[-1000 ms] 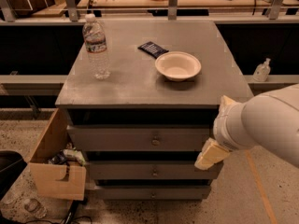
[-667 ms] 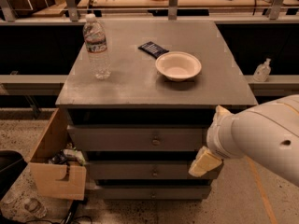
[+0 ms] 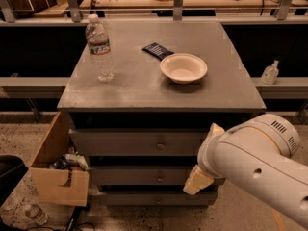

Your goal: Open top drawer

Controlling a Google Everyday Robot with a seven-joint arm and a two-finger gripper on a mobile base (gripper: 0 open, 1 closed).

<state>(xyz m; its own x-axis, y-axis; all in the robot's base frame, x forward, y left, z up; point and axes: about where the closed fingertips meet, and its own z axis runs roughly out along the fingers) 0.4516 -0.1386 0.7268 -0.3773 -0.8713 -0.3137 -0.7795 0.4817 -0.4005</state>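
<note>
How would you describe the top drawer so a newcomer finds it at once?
Find the grey cabinet bearing a water bottle and white bowl, the gripper low at its right front. The top drawer lies just under the tabletop, one round knob at centre. Unlike the two grey fronts below, it is the highest and tallest.

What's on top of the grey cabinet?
A water bottle, a white bowl and a dark packet behind it. The gripper hangs in front of the top drawer's right end, which the arm covers.
</note>
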